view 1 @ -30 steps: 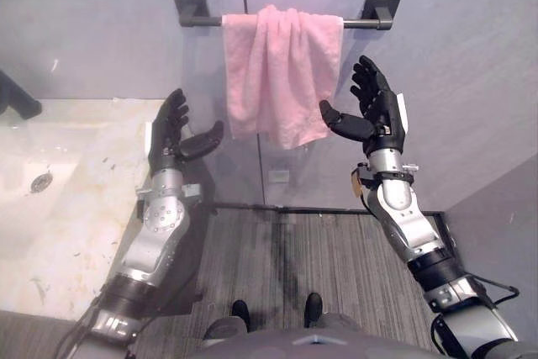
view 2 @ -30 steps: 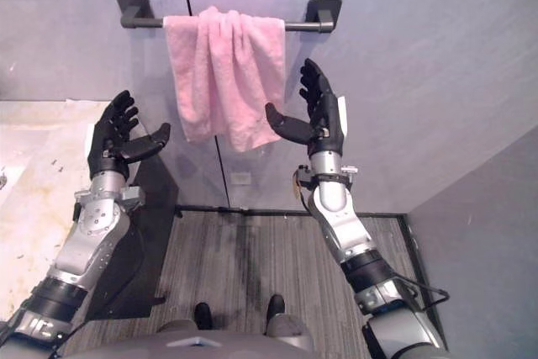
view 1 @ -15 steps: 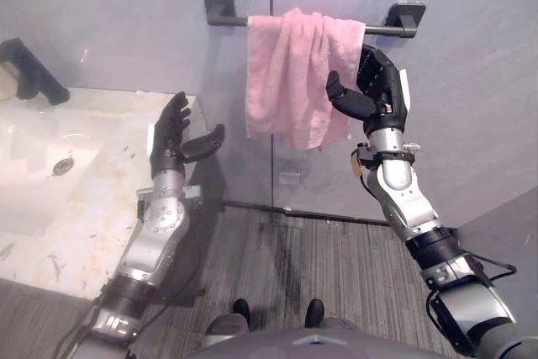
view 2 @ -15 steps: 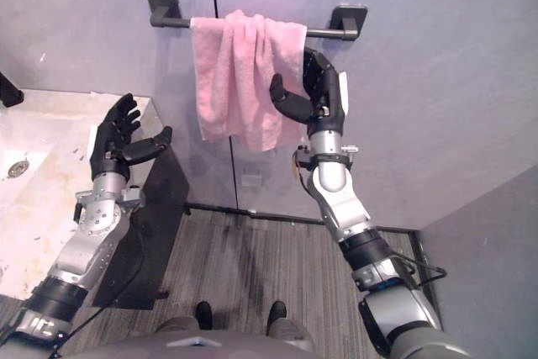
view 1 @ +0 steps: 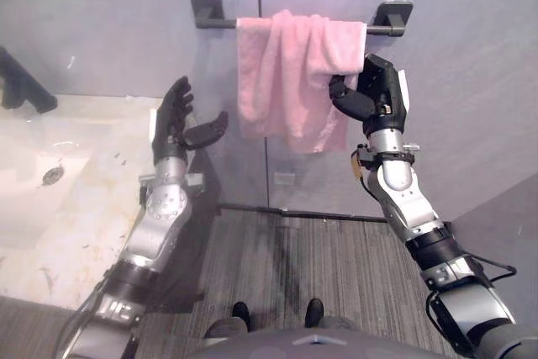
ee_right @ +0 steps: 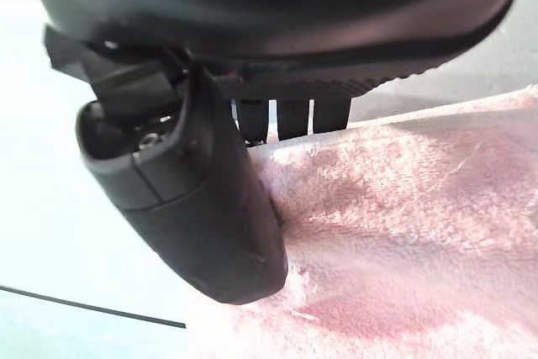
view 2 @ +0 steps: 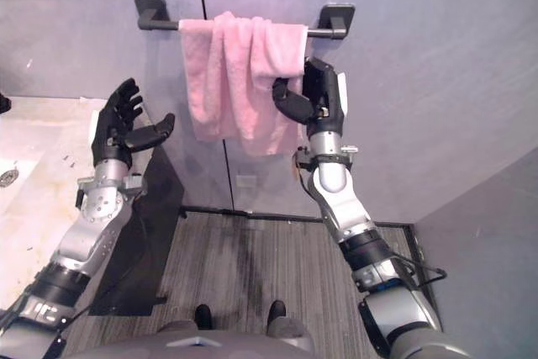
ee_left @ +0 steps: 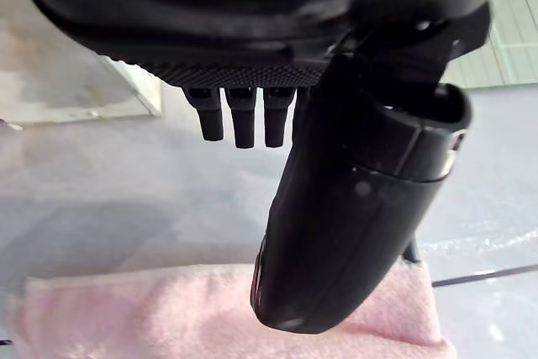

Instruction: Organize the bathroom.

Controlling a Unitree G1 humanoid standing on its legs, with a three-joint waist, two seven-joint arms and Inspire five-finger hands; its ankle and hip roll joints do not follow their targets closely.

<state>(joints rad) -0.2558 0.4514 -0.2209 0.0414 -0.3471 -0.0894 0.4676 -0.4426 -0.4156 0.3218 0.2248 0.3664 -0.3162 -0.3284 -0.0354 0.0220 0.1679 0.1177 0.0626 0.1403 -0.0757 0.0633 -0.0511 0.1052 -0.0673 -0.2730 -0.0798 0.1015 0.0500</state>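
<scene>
A pink towel [view 1: 296, 73] hangs bunched over a dark towel bar [view 1: 382, 29] fixed to the grey wall [view 1: 471, 81] by 2 dark brackets, 1 at each end of the bar. The towel covers most of the bar's length and falls in uneven folds, its lowest edge toward the bar's right end.

The right hand [view 1: 376, 94] is raised against the towel's right edge, just below the bar's right bracket. In the right wrist view its thumb [ee_right: 197, 208] lies on the front of the pink cloth while its fingers [ee_right: 290, 117] reach to the cloth's far side, so the towel's edge sits pinched between them.

The left hand [view 1: 179, 119] is held up to the left of the towel, apart from it, beside the bar's left end and lower than the bar. Its fingers are straight and spread, the thumb stuck out toward the towel, and it holds nothing. In the left wrist view the towel [ee_left: 151, 308] shows past the thumb without touching it.

A pale, speckled countertop [view 1: 92, 208] with a sink basin [view 1: 34, 178] runs along the left, and the left arm rises past its right edge. The floor [view 1: 336, 258] below the wall is dark striped carpet. A small white plate [view 1: 284, 178] sits low on the wall under the towel; any writing on it is too small to read.
</scene>
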